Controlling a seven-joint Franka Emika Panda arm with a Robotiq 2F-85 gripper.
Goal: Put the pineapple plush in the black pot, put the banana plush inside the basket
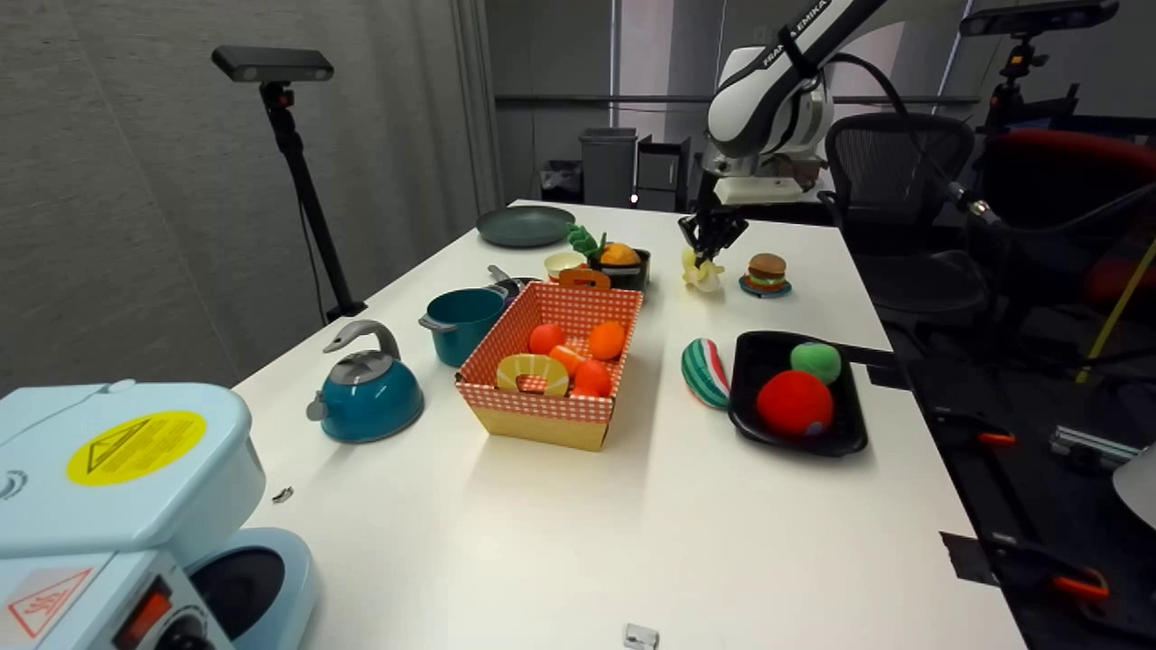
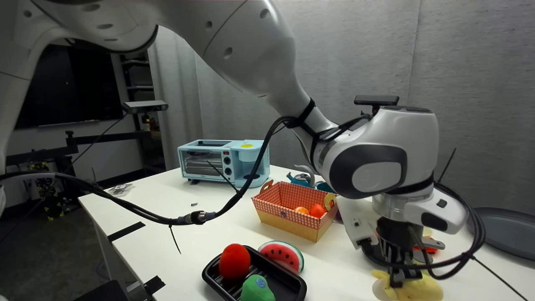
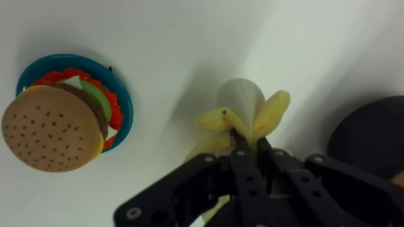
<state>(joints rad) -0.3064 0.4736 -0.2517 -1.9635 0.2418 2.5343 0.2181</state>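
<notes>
The banana plush is in the gripper. The two fingers are nearly together, with a pinch of the soft yellow peel squeezed between them. White shows at the banana's tip, and yellow peel flaps stick out on both sides. It is down low at the white table, outside the basket, and I cannot tell if its underside touches the top. It is between a toy hamburger on a little teal plate and the black pot, near both but apart. The pineapple plush is in that pot, round and orange-yellow, and green leaves stick up beside it. A cream bowl is just beside the pot, and a big flat dark plate is farther off. The basket has red-and-white checks, and red and orange toys are in it. Along one side of the basket are a teal pot and a teal kettle. Across from them, a watermelon slice lies beside a black tray holding a red plush and a green plush. A light blue toaster oven is at the end far from the gripper.
</notes>
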